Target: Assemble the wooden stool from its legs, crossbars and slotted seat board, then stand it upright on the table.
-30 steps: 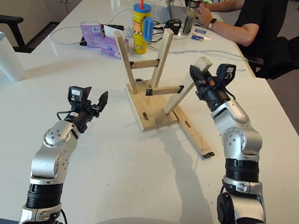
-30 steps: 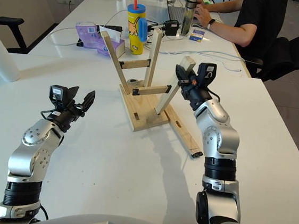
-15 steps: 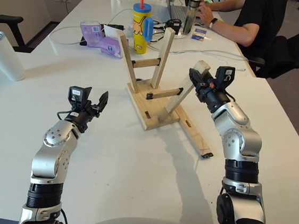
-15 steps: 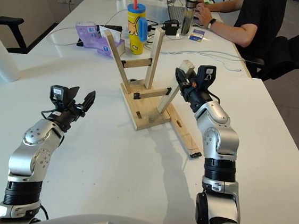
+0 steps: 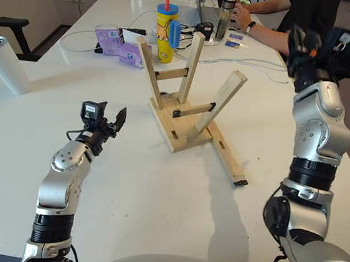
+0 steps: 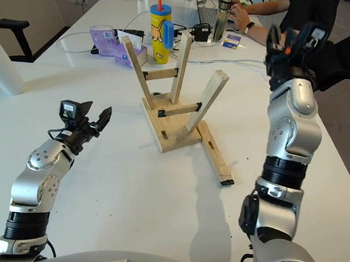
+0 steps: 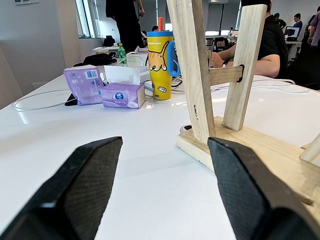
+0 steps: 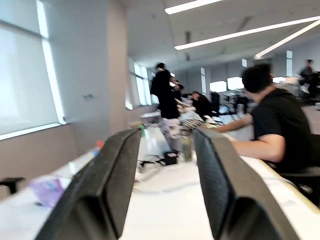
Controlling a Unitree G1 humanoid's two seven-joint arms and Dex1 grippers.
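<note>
Nearest you, your left jaws hover well above the worktop [image 5: 156, 191] on the front-left side. They are spread wide with nothing between the fingers [image 7: 85, 190], and they point toward the stool.

Past them, a loose leg [image 5: 227, 156] lies flat on the worktop, running from the right side of the seat board [image 5: 178, 130] toward you. The seat board lies flat near the middle of the worktop with the legs pointing up. Two upright legs [image 5: 150, 72] rise from its far side, joined by a short crossbar [image 5: 169, 75]. A third leg [image 5: 220, 107] leans out to the right from the board's right corner, with a second crossbar [image 5: 194, 110] fixed to it, whose other end is free. You cannot tell whether the leg's lower end sits fully in its slot.

Your right jaws are held high over the far right of the worktop, well apart from the stool, fingers [image 8: 105, 190] parted and empty.

Farther back stand a yellow cup [image 5: 165, 33] and purple tissue packs [image 5: 118, 42], and a white tumbler [image 5: 3, 64] stands at the left edge.
</note>
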